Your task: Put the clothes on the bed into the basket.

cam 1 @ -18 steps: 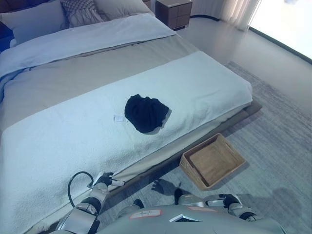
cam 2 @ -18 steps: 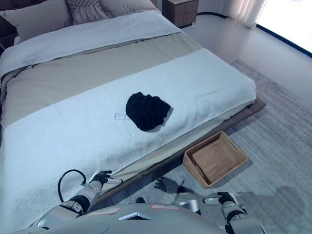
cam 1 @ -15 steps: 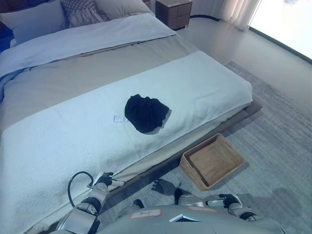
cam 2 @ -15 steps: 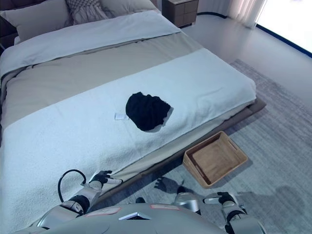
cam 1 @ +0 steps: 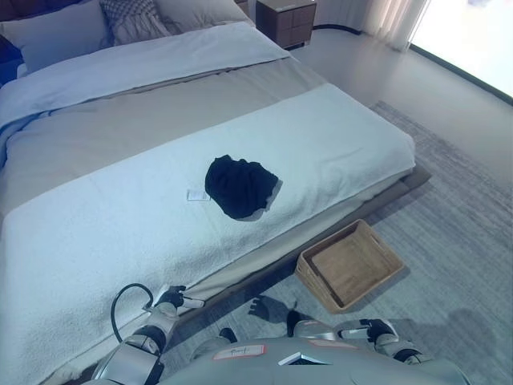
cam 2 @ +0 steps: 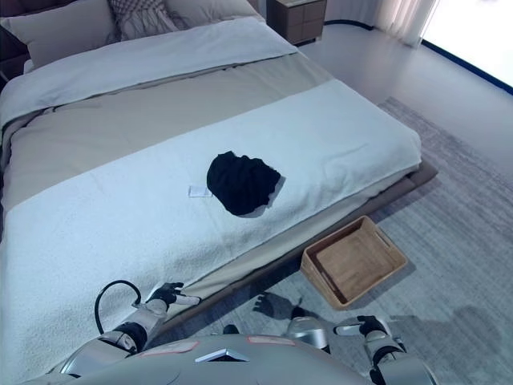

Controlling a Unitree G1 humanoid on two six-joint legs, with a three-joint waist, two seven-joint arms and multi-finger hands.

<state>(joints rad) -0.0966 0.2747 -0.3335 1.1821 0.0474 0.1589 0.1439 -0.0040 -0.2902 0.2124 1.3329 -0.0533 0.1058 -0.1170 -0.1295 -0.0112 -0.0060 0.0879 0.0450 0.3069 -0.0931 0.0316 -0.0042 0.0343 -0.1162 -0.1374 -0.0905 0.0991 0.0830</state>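
A crumpled black garment [cam 1: 240, 187] with a small white tag beside it lies in the middle of the white blanket on the bed [cam 1: 120, 216]. A shallow wicker basket [cam 1: 349, 264] stands on the floor by the bed's near edge, with nothing in it. My left hand [cam 1: 171, 300] hangs low at the bed's front edge, fingers relaxed, holding nothing. My right hand [cam 1: 375, 329] shows at the bottom right above the rug, fingers loosely curled and empty. Both hands are far from the garment.
Pillows [cam 1: 56, 36] lie at the head of the bed. A dark nightstand [cam 1: 286, 20] stands at the back. A grey rug [cam 1: 449, 241] covers the floor around the basket, with bare floor beyond it to the right.
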